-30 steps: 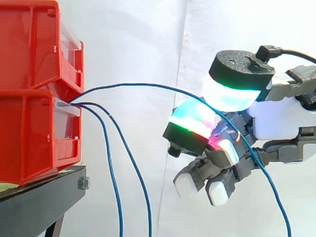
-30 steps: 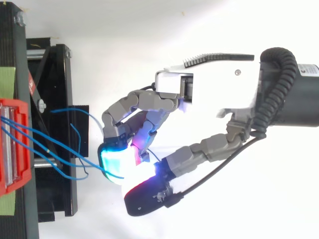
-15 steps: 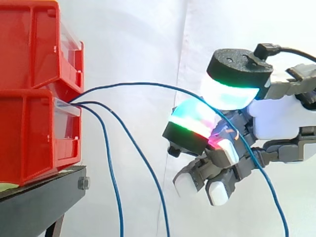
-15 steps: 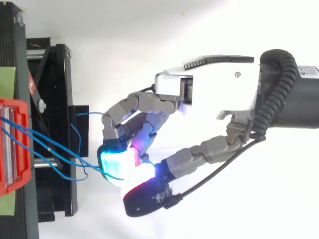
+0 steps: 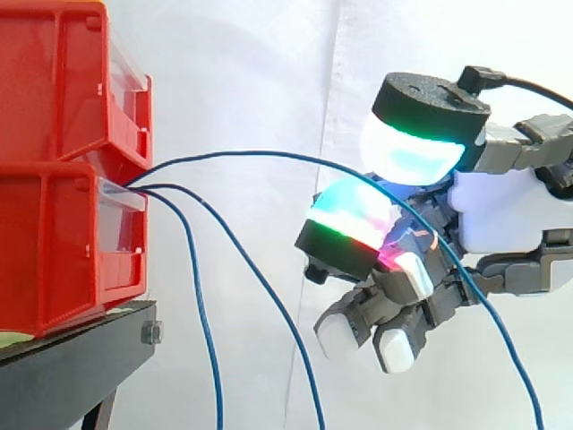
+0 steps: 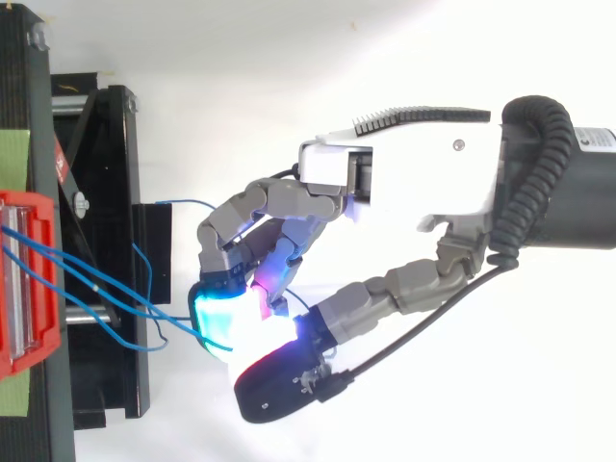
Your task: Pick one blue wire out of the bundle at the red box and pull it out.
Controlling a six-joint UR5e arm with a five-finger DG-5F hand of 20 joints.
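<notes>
Three blue wires come out of the lower red box (image 5: 54, 251) at the left. The topmost blue wire (image 5: 251, 154) arches right into my hand (image 5: 501, 215), runs between the glowing thumb pad (image 5: 412, 148) and a curled finger's pad (image 5: 351, 215), then drops toward the lower right. My fingers are curled round it. The other two wires (image 5: 201, 305) hang down beside the box. From above, my hand (image 6: 404, 183) sits right of the box (image 6: 24, 289), with wire (image 6: 96, 289) leading to its fingertips.
A second red box (image 5: 63, 81) is stacked on the lower one. Both rest on a black stand (image 5: 72, 367), whose frame (image 6: 106, 192) lies under the wires in the top view. A white curtain hangs behind.
The thumb has lifted a little off the finger pad. The held wire's hanging tail has shifted right, and one loose wire has swung right.
</notes>
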